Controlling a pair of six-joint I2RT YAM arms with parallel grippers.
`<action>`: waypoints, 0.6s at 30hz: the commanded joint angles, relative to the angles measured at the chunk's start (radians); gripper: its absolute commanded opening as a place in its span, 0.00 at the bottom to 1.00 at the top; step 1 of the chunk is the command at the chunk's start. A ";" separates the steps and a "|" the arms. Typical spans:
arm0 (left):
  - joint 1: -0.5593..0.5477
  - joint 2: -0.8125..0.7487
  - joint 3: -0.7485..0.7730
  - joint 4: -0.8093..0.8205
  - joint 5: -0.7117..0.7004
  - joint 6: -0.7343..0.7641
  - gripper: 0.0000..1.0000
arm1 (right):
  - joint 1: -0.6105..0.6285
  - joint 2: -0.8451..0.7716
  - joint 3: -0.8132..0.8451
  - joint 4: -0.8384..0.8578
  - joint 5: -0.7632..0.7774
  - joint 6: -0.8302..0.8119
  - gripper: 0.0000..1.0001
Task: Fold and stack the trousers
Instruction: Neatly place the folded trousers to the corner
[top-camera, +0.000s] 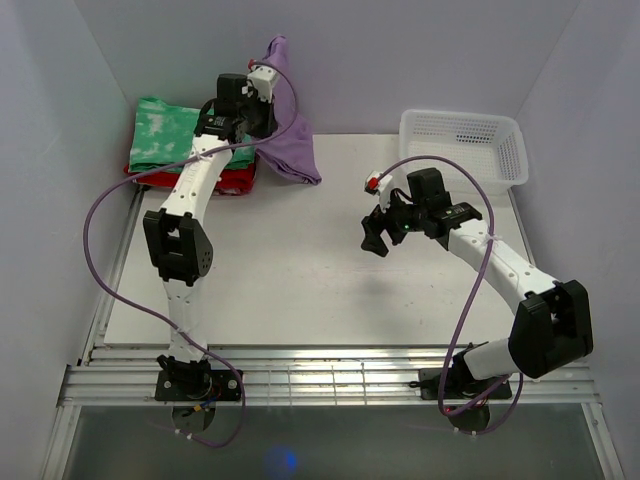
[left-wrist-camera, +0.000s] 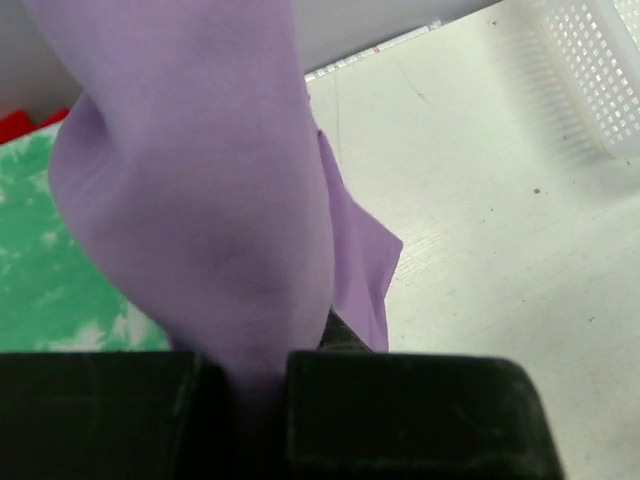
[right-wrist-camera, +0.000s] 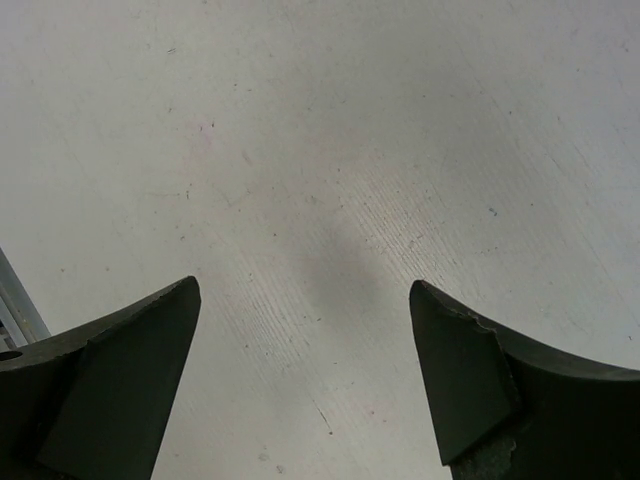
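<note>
The lavender trousers (top-camera: 289, 140) hang folded from my left gripper (top-camera: 262, 112) at the back left, their lower end resting on the table beside the stack. In the left wrist view the purple cloth (left-wrist-camera: 200, 190) covers much of the frame and runs down between the two shut fingers. My left gripper is shut on the trousers, above the green-and-white folded garment (top-camera: 165, 135). My right gripper (top-camera: 378, 232) is open and empty over the bare table (right-wrist-camera: 320, 200) at centre right, apart from the trousers.
The green-and-white garment lies on a red folded garment (top-camera: 228, 182) at the back left. A white mesh basket (top-camera: 465, 145) stands at the back right. White walls close the table on three sides.
</note>
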 joint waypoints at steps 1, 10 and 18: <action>0.008 -0.031 0.093 0.008 -0.030 0.113 0.00 | -0.006 -0.018 0.004 0.001 -0.016 -0.008 0.90; 0.031 -0.043 0.199 -0.017 -0.060 0.150 0.00 | -0.006 -0.026 -0.004 -0.007 -0.008 -0.015 0.90; 0.084 -0.086 0.205 0.023 -0.011 0.201 0.00 | -0.006 -0.027 0.010 -0.014 -0.006 -0.018 0.90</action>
